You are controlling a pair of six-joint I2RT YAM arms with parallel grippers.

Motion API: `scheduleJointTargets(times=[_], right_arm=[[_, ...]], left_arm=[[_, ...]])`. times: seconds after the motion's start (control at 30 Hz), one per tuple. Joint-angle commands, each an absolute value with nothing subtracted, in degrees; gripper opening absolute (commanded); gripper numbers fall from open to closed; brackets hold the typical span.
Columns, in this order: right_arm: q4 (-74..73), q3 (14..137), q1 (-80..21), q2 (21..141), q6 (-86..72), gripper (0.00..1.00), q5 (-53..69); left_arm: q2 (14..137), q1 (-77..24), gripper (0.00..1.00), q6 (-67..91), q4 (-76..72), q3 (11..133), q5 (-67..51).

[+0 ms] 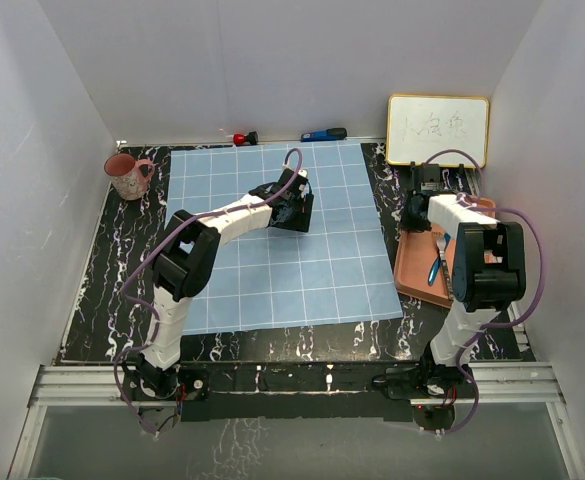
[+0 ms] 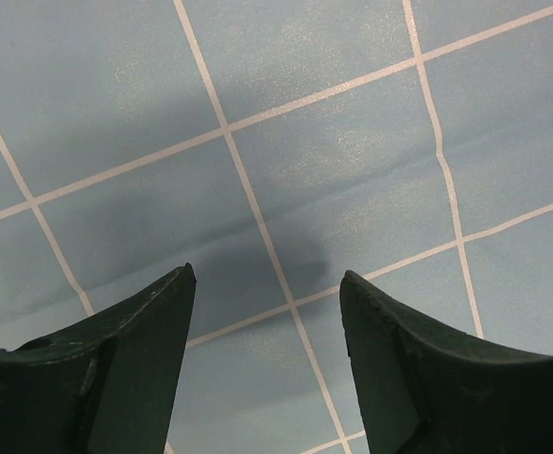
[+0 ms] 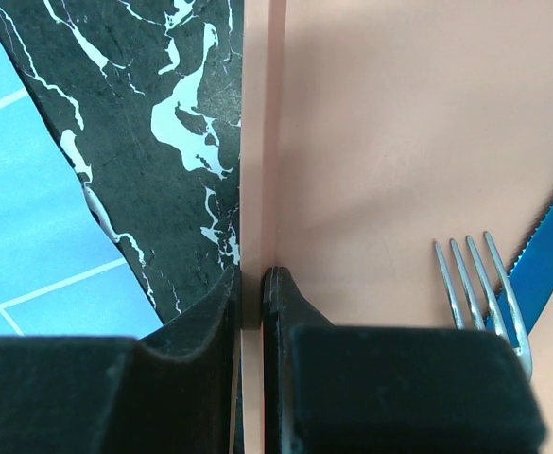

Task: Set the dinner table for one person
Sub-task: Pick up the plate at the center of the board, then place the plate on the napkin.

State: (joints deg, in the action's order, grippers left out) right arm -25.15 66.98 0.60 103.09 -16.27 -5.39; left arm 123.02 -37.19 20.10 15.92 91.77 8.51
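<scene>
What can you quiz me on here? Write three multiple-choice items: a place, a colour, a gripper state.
1. The pink ceramic mug stands: A) on the light-blue gridded cloth; B) on the black marbled dinner table, at its far-left corner; C) in the orange rectangular tray.
2. The serrated knife beside the metal fork is: A) blue; B) red; C) green.
3. The right gripper is: A) open; B) shut on the fork; C) shut on the tray's rim.
Key: 1B, it sits on marble left of the cloth; 2A, the blade shows blue in the right wrist view; 3C, both fingers pinch the tray's wall.
</scene>
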Motion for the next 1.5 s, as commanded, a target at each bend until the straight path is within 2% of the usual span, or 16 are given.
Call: scheduleJointTargets(times=[0.0,0.37,0.73,1.13,1.47], right_arm=[[-24.0,68.9,0.2,102.4,-16.0,0.0,-7.5],[-25.1,74.9,0.2,100.1,-17.0,0.0,-9.0],[-26.9,80.8,0.2,103.0,-15.4,0.0,-10.5],[-26.1,80.8,0.2,104.4,-15.4,0.0,-0.3],[-25.6,83.5,-6.2,108.3,-14.2,0.0,7.6]], left_arm=[[118.3,-36.9,0.62,19.6,17.2,91.4,9.6],[117.8,-36.7,0.62,19.4,17.1,90.6,10.0],[118.3,-36.5,0.63,19.4,17.2,91.1,9.1],[118.8,-36.4,0.63,19.3,17.5,91.3,9.3],[119.1,-36.4,0.63,19.3,17.4,91.5,9.2]])
